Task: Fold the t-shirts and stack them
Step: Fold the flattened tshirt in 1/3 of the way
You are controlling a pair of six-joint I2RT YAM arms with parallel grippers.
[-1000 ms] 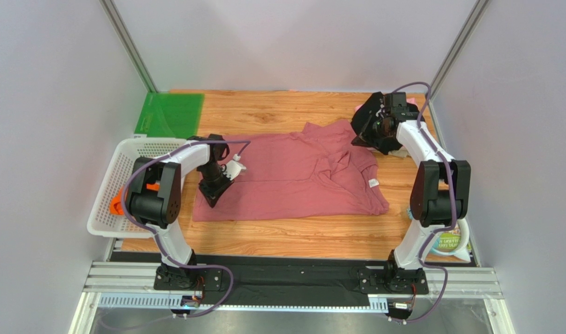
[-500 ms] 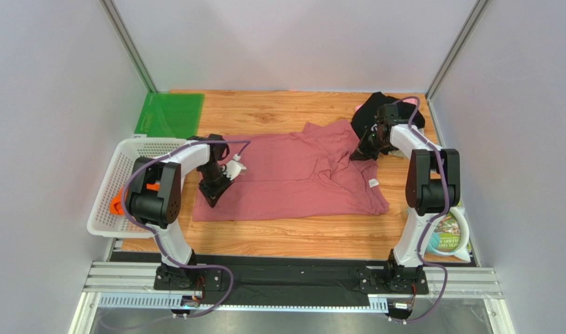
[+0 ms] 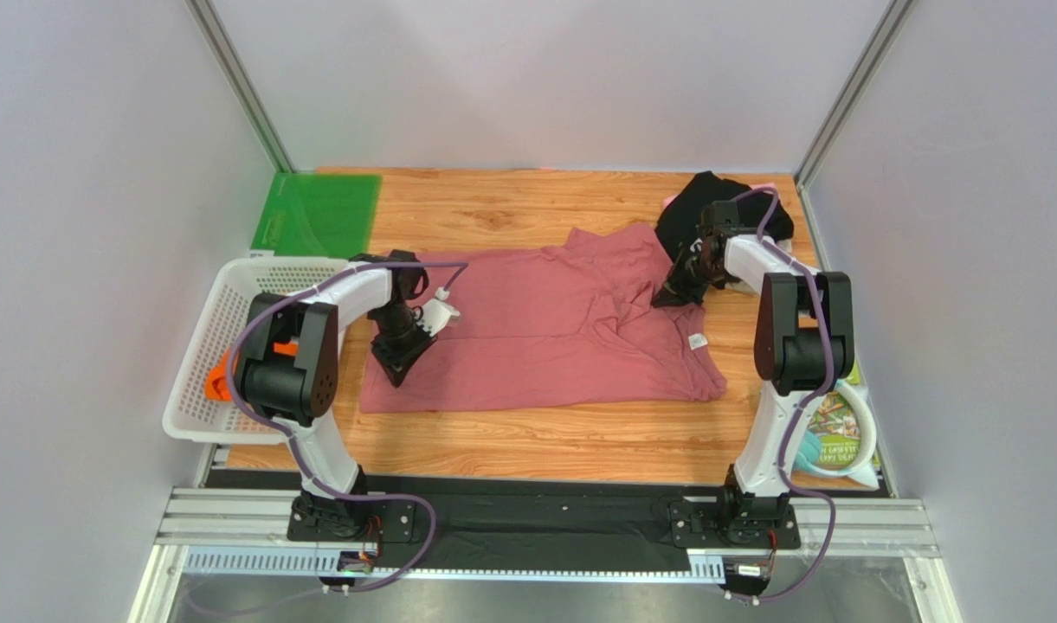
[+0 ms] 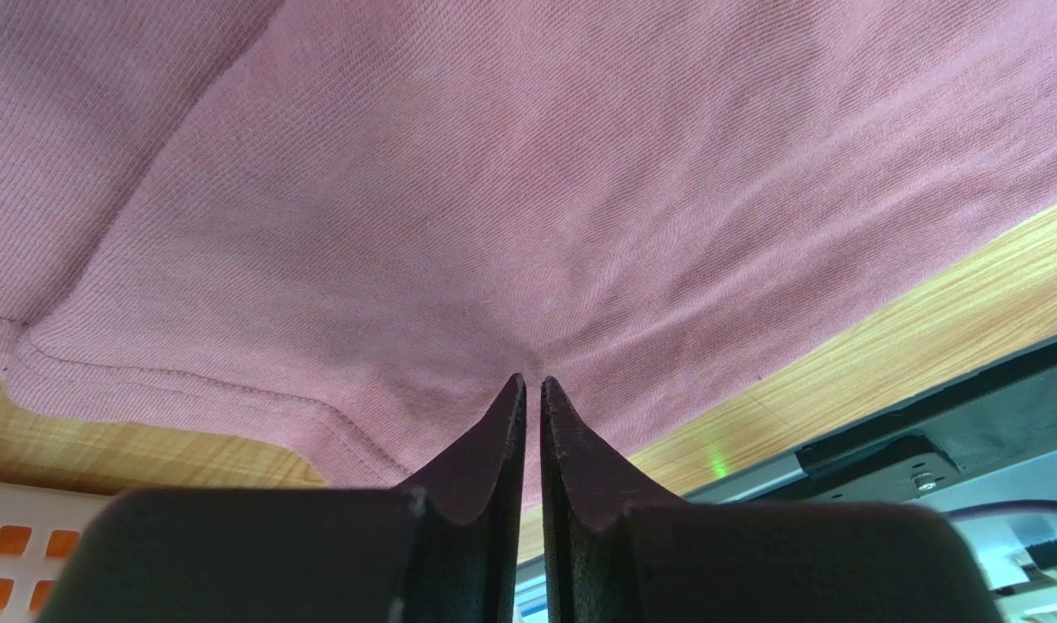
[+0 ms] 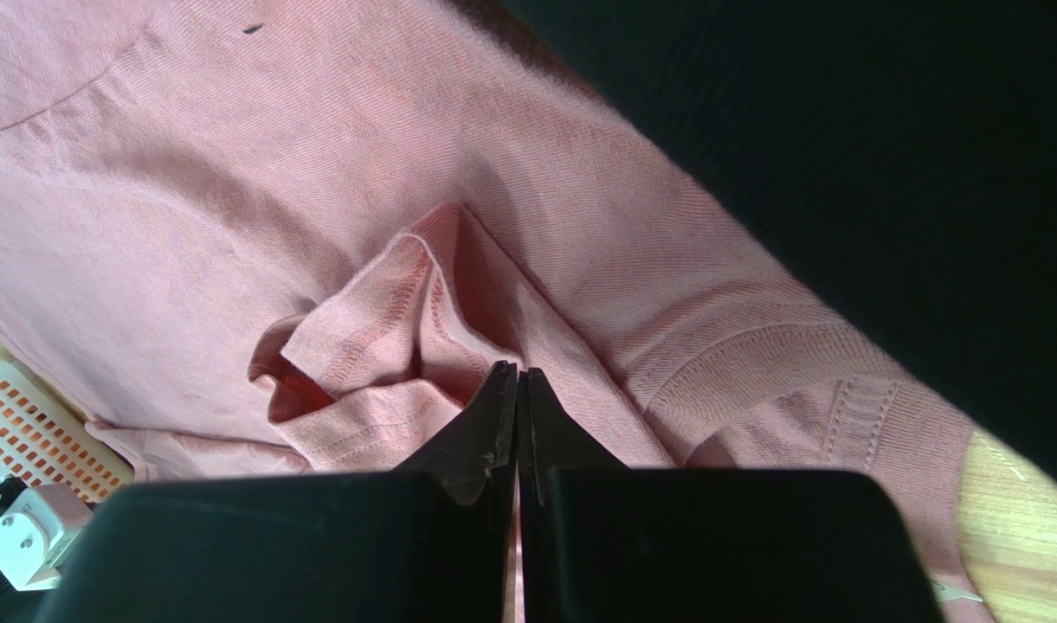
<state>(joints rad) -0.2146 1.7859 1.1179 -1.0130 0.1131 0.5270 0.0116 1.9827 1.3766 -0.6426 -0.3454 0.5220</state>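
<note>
left arm: white tubular links joined by chunky black joint housings, rounded at the corners
right arm: same build, white links and black housings, the largest black block mid-arm
cables: thin lilac leads, one per arm, running loose from the base along the links
base plates: flat, black, rectangular, one under each arm
left gripper: two matte black fingers, broad blocks narrowing to slim wedge tips
right gripper: matching matte black wedge fingers
wrist block: small white housing by the left gripper
</note>
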